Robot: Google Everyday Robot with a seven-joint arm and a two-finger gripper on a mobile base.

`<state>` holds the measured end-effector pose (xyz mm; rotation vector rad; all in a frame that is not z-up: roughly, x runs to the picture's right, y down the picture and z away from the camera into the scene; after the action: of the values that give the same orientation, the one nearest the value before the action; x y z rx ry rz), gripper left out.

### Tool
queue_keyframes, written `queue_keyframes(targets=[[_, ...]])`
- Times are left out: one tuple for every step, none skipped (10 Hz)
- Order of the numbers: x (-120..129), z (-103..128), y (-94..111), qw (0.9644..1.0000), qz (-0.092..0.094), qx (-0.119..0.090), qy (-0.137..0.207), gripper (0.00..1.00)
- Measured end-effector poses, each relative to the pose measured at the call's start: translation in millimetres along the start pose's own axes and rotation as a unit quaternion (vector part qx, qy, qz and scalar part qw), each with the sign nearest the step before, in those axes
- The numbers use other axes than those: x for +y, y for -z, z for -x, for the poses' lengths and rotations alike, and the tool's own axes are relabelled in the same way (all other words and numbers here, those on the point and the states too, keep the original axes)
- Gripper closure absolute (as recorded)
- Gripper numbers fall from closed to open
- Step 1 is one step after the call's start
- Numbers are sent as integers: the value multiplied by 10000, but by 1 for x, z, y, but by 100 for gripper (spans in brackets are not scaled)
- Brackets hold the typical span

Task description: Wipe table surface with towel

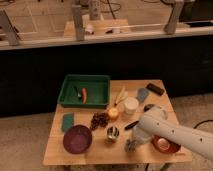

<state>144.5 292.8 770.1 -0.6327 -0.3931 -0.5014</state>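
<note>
A wooden table (55,155) holds many items. A flat green square (68,121), cloth or sponge, lies at the left, and a grey-blue folded piece (142,94) lies at the back right; I cannot tell which of them is the towel. My white arm (172,134) reaches in from the lower right. My gripper (131,145) hangs low over the table's front part, right of a small metal cup (113,132) and far from both cloth-like pieces. Nothing shows in it.
A green tray (102,90) with a carrot (84,93) stands at the back left. Also on the table are a purple bowl (77,138), grapes (99,119), an orange fruit (113,113), a white cup (131,105), a banana (120,96), a black object (155,89) and a red plate (165,145).
</note>
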Motion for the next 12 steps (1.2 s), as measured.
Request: queue_keyframes(targets=[[-5, 16, -2, 9998, 7, -70, 186, 100], [-8, 39, -9, 9987, 80, -192, 476, 100], [-6, 54, -17, 9971, 168, -284, 688, 100], [2, 65, -22, 9954, 271, -355, 853, 100], [9, 72, -23, 9942, 323, -392, 953, 100], [15, 73, -21, 9934, 367, -396, 1010, 100], [21, 70, -17, 9932, 389, -386, 1029, 100], [34, 61, -11, 9932, 433, -355, 1016, 100], [43, 51, -8, 9936, 463, -324, 979, 100], [55, 37, -4, 9942, 507, -276, 902, 100], [65, 24, -1, 9951, 538, -228, 803, 100], [71, 10, 1, 9960, 563, -160, 674, 100]])
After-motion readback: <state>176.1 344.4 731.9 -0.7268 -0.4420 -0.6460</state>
